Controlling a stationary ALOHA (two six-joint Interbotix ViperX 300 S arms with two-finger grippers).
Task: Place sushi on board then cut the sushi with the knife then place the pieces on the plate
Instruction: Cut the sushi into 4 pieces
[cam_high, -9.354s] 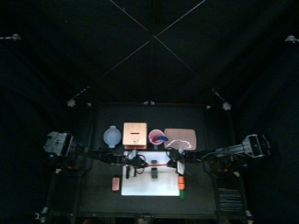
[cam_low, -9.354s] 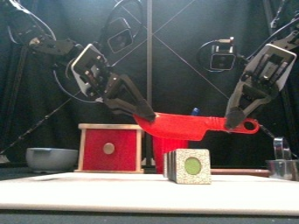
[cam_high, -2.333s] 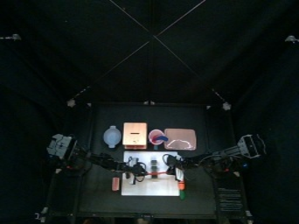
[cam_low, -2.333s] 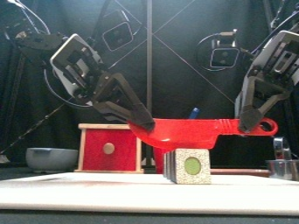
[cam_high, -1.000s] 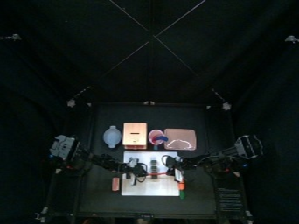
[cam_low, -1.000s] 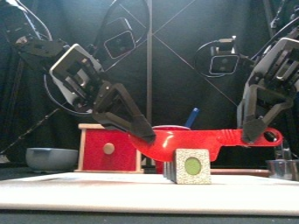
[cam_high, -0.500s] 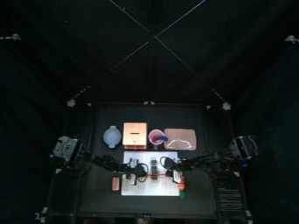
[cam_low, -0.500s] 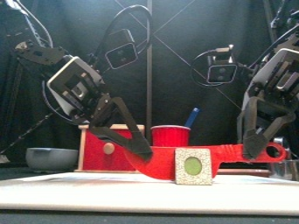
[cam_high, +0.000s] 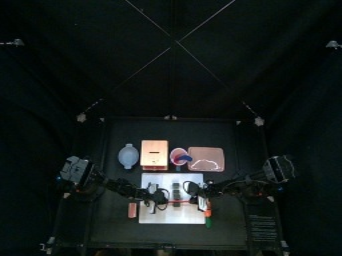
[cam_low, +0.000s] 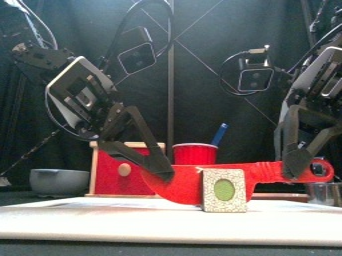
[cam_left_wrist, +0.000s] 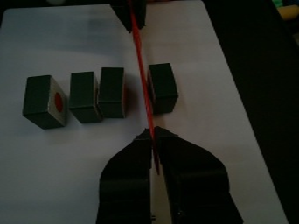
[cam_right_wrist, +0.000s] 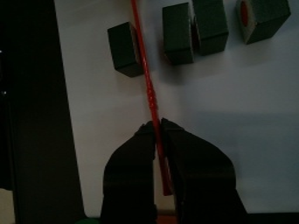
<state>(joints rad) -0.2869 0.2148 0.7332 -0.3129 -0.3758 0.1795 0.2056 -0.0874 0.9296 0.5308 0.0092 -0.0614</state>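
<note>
A red toy knife (cam_low: 261, 176) is held level between both grippers, blade edge down on the white cutting board (cam_low: 80, 215). My left gripper (cam_left_wrist: 152, 142) is shut on its blade tip, my right gripper (cam_right_wrist: 159, 131) shut on its handle end. The sushi roll of dark green blocks (cam_low: 222, 191) lies on the board. In the left wrist view the knife (cam_left_wrist: 140, 70) runs in the gap between three blocks (cam_left_wrist: 82, 94) and one separated end block (cam_left_wrist: 163, 87). The right wrist view shows the same gap, with the lone block (cam_right_wrist: 126, 42) on one side of the knife (cam_right_wrist: 145, 66).
Behind the board stand a blue-grey bowl (cam_high: 127, 155), the wooden box with a red drawer front (cam_high: 154, 153), a red cup (cam_high: 179, 155) holding a blue knife (cam_low: 219, 132), and the pink tray (cam_high: 207, 157). Small orange items (cam_high: 132, 209) (cam_high: 209, 208) lie at the board's sides.
Both grippers have come down with the knife. It was above the sushi before; now it sits low, between the end block and the others.
</note>
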